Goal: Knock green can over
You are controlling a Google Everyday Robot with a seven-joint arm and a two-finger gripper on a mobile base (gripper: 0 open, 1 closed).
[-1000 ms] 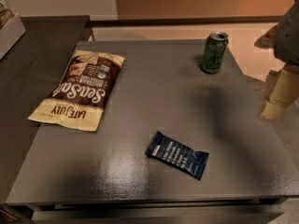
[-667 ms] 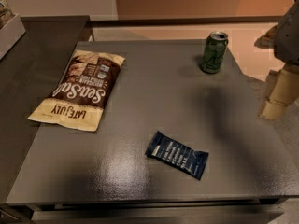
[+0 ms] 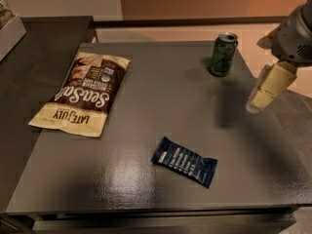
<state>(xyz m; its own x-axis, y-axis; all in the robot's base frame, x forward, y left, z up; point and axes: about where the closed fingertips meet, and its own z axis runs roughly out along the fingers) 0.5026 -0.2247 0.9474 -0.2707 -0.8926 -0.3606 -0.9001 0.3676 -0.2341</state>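
The green can (image 3: 223, 54) stands upright at the far right of the dark grey table (image 3: 146, 179). It is dark green with pale markings and a silver top rim. My gripper (image 3: 258, 100) hangs over the table's right edge, to the right of the can and nearer the camera. It points down towards the table, apart from the can and holding nothing.
A brown and cream chip bag (image 3: 83, 94) lies flat at the left of the table. A dark blue snack bar wrapper (image 3: 184, 161) lies near the front centre. A second dark counter (image 3: 29, 57) adjoins on the left, with a pale box (image 3: 9, 28) at its far corner.
My gripper has moved a little to the left, in over the table's right edge and closer to the can. The can, bag and wrapper have not moved.
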